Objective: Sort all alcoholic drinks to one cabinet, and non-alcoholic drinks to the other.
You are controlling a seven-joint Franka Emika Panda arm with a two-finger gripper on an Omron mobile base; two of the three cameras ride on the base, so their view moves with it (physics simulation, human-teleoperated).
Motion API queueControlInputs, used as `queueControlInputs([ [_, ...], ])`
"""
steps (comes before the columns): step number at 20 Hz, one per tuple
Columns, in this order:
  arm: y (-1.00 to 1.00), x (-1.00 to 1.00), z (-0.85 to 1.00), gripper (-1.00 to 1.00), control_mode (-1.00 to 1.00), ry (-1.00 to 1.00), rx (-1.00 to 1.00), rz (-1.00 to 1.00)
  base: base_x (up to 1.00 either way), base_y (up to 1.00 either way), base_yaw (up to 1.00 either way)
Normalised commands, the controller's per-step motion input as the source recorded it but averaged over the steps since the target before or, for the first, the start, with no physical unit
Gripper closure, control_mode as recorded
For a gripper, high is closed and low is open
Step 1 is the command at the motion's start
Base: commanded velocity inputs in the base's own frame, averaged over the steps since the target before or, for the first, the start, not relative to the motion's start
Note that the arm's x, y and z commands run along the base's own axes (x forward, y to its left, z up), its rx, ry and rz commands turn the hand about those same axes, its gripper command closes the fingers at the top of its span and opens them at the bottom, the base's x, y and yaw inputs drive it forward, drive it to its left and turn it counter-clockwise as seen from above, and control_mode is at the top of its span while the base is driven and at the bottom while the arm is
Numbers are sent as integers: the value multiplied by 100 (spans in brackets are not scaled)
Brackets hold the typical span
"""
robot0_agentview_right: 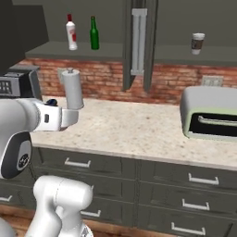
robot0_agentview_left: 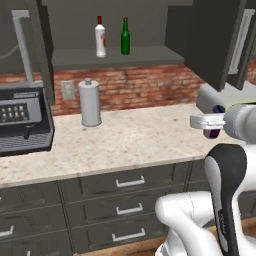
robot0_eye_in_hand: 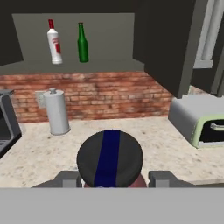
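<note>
Clamped between the gripper's (robot0_eye_in_hand: 111, 180) fingers is the small purple bottle (robot0_agentview_left: 213, 133), its dark cap (robot0_eye_in_hand: 110, 158) toward the hand camera, held above the speckled counter (robot0_agentview_left: 125, 140). On the left cabinet's shelf (robot0_agentview_left: 115, 57) stand the white bottle (robot0_agentview_left: 100, 38) and the green bottle (robot0_agentview_left: 125, 38), side by side. The coffee cup (robot0_agentview_right: 197, 43) sits on the right cabinet's shelf. A grey canister (robot0_agentview_left: 90, 103) stands by the brick wall.

Speckled stone counter (robot0_agentview_left: 130, 145), rough brick (robot0_agentview_left: 140, 85)
</note>
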Motion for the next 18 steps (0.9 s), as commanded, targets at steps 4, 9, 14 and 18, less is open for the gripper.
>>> queueControlInputs([
  [4,0,0,0,100,100,0,0,0,-11,-58,2],
  [9,0,0,0,100,100,0,0,0,0,-58,4],
  [14,0,0,0,100,100,0,0,0,0,-59,3],
  [18,0,0,0,100,100,0,0,0,0,-55,3],
])
